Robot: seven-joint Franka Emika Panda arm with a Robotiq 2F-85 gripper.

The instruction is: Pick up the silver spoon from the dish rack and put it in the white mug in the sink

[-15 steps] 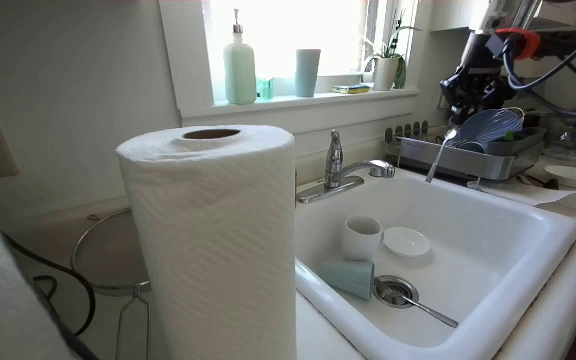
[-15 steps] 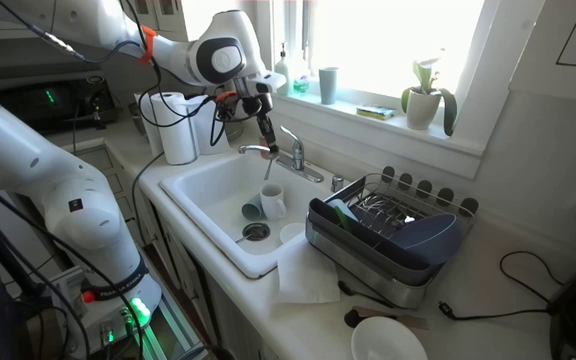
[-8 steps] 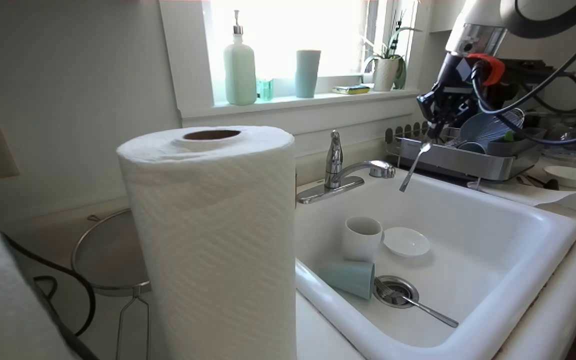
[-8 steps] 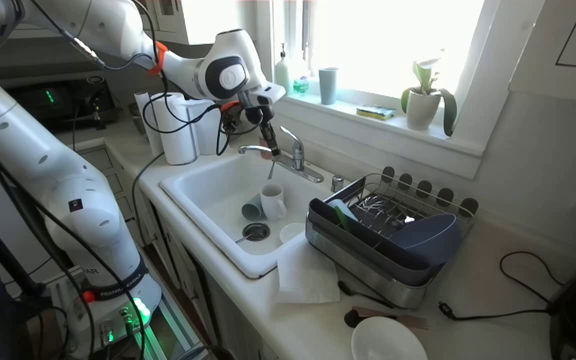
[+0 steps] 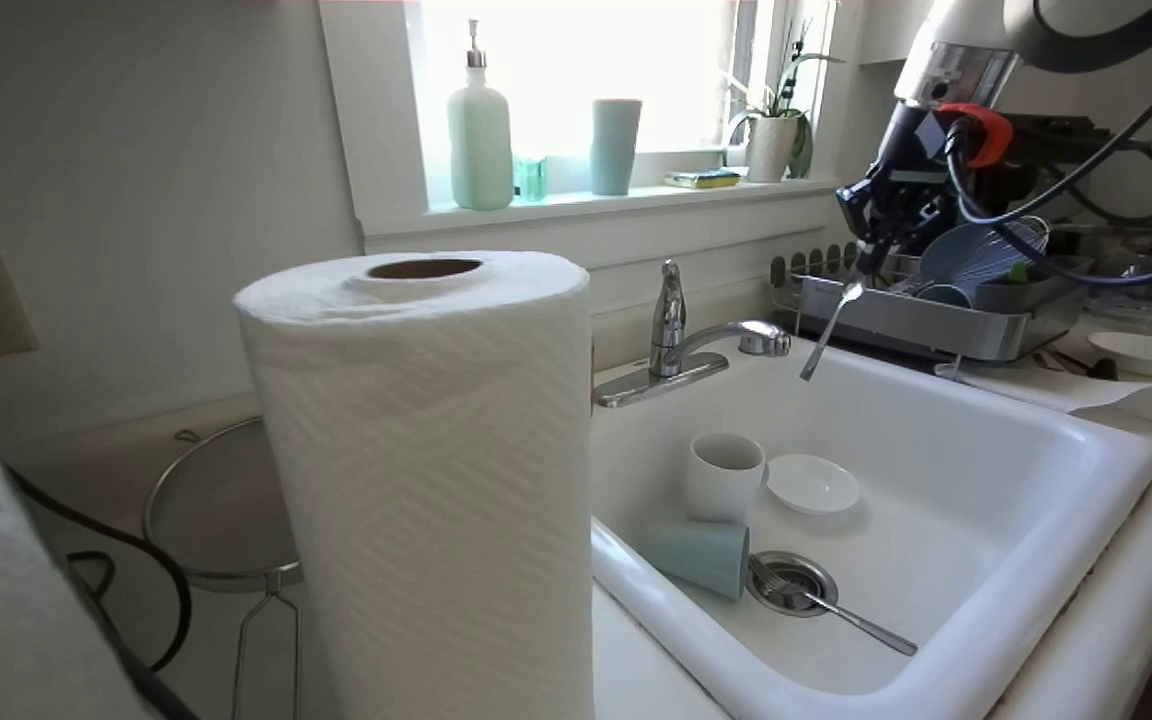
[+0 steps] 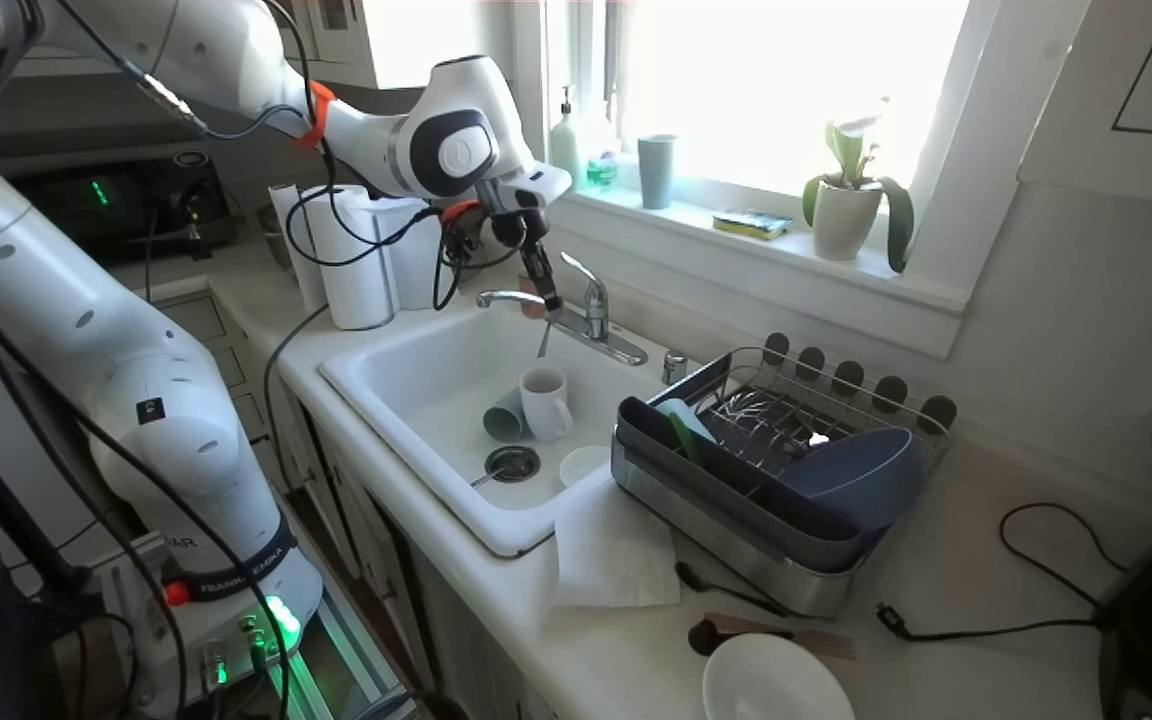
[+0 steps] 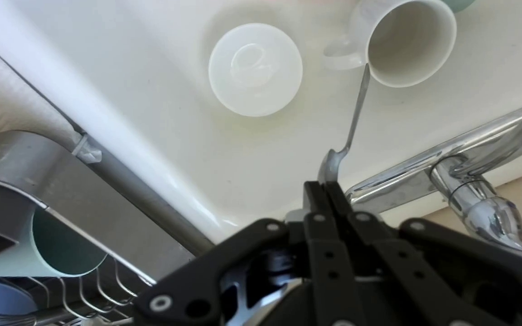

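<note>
Paper towel roll (image 5: 426, 480) upright. Pump bottle (image 5: 479, 145), blue-grey tumbler (image 5: 615, 147), sponge (image 5: 703, 179), potted plant (image 6: 844, 218) along windowsill (image 5: 656, 196).

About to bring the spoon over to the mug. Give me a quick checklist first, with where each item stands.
Silver spoon held: ok; the tool is shut on its bowl end.
Grip firm against slipping: cannot tell.
Spoon pointing handle-down: ok, at a slant.
White mug upright, mouth up: ok.
Spoon over the mug's mouth: not ok; in an exterior view it hangs off toward the dish rack.
Clearance from the faucet on the way: cannot tell.
</note>
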